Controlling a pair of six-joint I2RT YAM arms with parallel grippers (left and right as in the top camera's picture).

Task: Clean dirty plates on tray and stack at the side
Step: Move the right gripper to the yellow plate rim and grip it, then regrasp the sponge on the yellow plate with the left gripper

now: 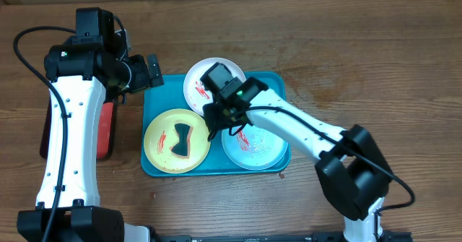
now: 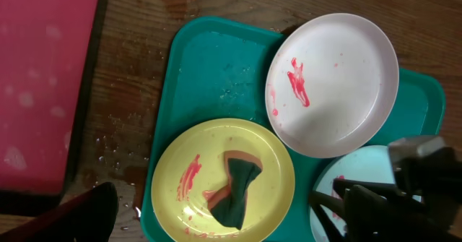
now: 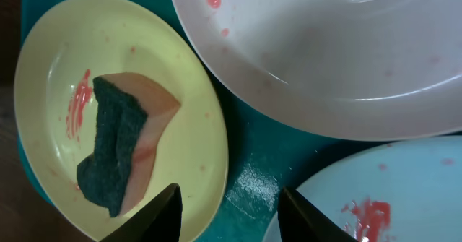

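Observation:
The teal tray (image 1: 278,83) holds three plates. The white plate (image 1: 198,79) at the back has red smears. The yellow-green plate (image 1: 157,137) at the front left carries the dark sponge (image 1: 180,141) and a red smear. The mint plate (image 1: 263,152) at the front right has red sauce. My right gripper (image 1: 214,123) is open and empty, low over the tray between the yellow-green plate (image 3: 195,105) and the mint plate (image 3: 404,191). My left gripper (image 1: 151,72) hovers beside the tray's back left corner, open and empty; its view shows the white plate (image 2: 346,76) and the sponge (image 2: 234,188).
A red dark-rimmed tray (image 1: 107,130) lies left of the teal tray, partly under my left arm, and shows in the left wrist view (image 2: 43,83). Water drops and red smears mark the wooden table (image 1: 339,83) around the teal tray.

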